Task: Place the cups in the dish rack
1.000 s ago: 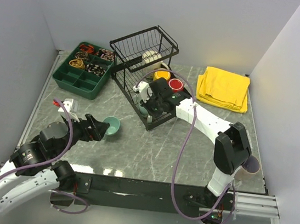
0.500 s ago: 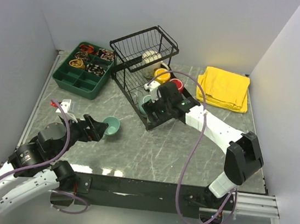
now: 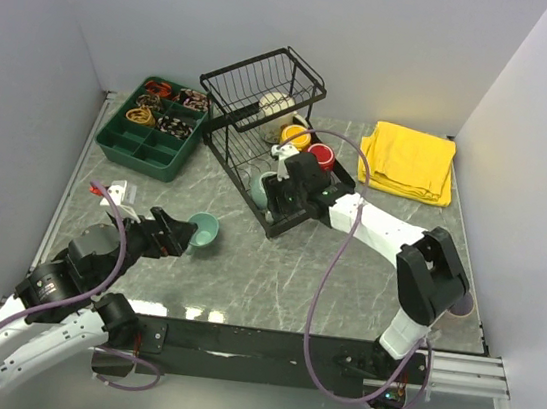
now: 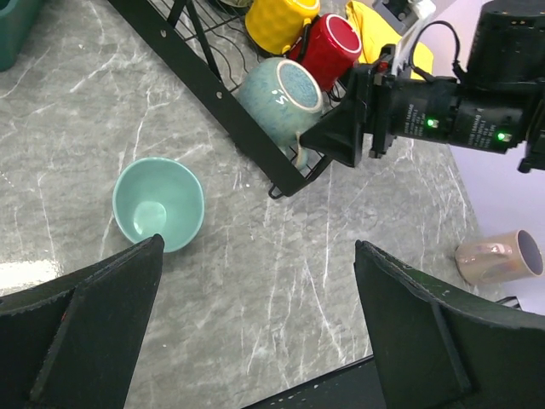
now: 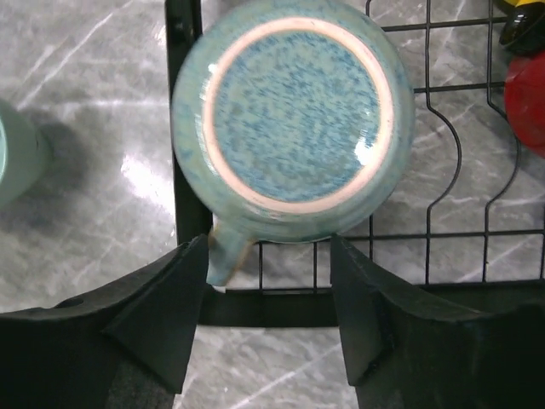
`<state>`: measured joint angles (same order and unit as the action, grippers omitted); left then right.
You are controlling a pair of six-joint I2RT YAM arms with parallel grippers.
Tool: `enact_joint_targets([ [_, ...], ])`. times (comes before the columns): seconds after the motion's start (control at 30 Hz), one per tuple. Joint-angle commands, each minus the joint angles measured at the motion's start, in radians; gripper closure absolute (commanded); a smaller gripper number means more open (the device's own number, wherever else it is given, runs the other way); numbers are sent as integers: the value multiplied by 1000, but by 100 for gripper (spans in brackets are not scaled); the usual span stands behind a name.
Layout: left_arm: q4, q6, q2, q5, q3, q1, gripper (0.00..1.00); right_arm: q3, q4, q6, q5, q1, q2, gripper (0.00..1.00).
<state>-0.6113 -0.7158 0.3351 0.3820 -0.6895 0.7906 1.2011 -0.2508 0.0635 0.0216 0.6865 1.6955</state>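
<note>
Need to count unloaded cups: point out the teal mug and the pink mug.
teal mug (image 4: 162, 200), left wrist view, inner wall.
pink mug (image 4: 494, 260), left wrist view, outer side.

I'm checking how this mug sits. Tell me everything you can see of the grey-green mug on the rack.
The grey-green mug looks ceramic, with speckled blue-green glaze and a pale bare foot ring. It stands upside down, base up, on the wire tray of the dish rack, at a corner. Its handle juts over the frame bar, between the open fingers of the right gripper, which do not clamp it.
</note>
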Motion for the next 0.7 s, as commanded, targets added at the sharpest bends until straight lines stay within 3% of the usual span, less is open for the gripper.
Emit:
enact_joint_targets([
  [0.0,10,-20,-1,20,-5,-5,1,74,38,42,-20,-4,59,39],
  [0.2,5,-24,-1,20,-4,-4,1,87,146,-20,-141,-5,82,52],
  [0.53,-2,-24,12,34,-5,-4,0,167,324,-182,-261,-7,174,52],
  [0.67,-8,-24,7,40,-5,-5,1,138,377,-191,-242,-15,129,50],
])
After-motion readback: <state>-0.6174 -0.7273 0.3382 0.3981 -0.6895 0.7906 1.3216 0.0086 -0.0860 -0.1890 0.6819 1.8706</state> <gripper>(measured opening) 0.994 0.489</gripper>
